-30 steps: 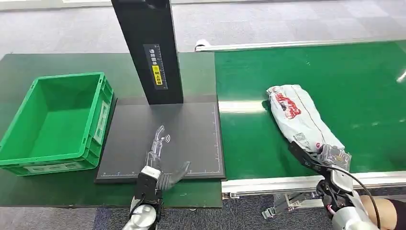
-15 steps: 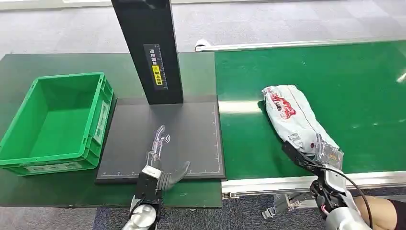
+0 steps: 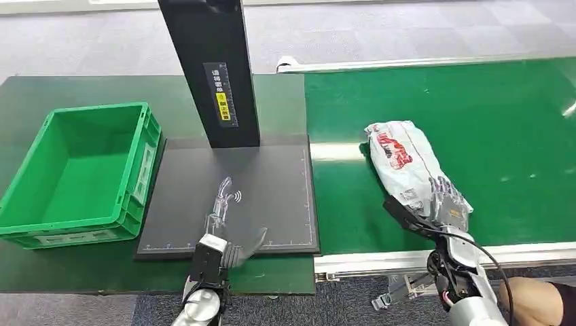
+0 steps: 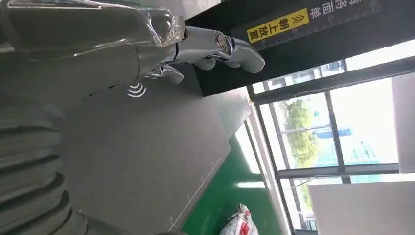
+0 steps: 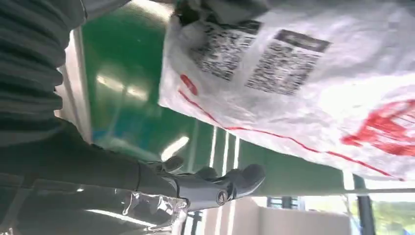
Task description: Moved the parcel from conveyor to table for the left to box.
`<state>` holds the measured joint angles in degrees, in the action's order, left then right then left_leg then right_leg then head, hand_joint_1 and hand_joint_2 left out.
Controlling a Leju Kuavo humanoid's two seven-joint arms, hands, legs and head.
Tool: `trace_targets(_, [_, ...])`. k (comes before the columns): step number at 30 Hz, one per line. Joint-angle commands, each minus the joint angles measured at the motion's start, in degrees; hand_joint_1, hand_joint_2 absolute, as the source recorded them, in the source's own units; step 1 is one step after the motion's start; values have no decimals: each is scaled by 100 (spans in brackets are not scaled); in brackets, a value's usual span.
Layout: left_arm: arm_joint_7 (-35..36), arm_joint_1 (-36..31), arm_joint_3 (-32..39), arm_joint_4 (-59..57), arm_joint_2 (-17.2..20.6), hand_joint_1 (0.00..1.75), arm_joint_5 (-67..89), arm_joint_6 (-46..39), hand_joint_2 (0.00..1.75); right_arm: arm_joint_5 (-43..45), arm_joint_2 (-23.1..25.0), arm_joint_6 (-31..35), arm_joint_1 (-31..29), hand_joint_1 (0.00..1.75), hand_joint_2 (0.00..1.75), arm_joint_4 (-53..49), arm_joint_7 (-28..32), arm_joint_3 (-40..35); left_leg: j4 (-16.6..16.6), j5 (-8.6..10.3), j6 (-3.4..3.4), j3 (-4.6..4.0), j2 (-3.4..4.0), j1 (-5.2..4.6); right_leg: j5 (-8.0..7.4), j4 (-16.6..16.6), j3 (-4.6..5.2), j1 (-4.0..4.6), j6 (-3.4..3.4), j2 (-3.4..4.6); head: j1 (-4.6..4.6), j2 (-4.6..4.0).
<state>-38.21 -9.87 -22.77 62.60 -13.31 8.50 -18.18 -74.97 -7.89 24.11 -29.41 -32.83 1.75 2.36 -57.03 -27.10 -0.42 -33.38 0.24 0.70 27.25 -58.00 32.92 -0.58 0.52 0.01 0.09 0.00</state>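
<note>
Since the earlier frame, the parcel (image 3: pixel 411 168) has travelled along the conveyor (image 3: pixel 516 136) toward the table, with my right hand (image 3: pixel 435 207) open at its near end. I judge the transfer step is under way; next I carry it onto the black mat (image 3: pixel 272 197). My left hand (image 3: pixel 224 231) rests there, fingers spread, holding nothing.

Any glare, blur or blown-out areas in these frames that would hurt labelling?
Head view: sharp, with a bright glare strip on the green belt beside the parcel. Left wrist view: windows overexposed, the left hand close and soft. Right wrist view: parcel blurred and washed out, its label print unreadable; light streaks on the belt.
</note>
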Motion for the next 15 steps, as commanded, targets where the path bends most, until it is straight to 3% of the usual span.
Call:
trace_targets(1, [-57, -37, 26, -238, 73, 0, -7, 23, 175, 114, 269, -35, -416, 0, 175, 392, 185, -281, 10, -3, 2, 19, 20, -5, -3, 8, -9, -4, -3, 22, 0, 0])
trace_targets(5, [-109, -94, -28, -295, 73, 0, -43, 56, 175, 220, 307, 28, -773, 0, 175, 1071, 394, -297, 8, -2, 2, 14, 18, -5, -3, 4, -6, -4, -2, 19, 0, -2])
trace_targets(15, [-114, -128, -115, -381, 68, 0, -60, 109, 175, 224, 440, -41, -821, 0, 175, 1457, 142, -280, 8, -1, 2, 14, 5, -3, 0, 6, -10, -2, -2, 6, -2, -2])
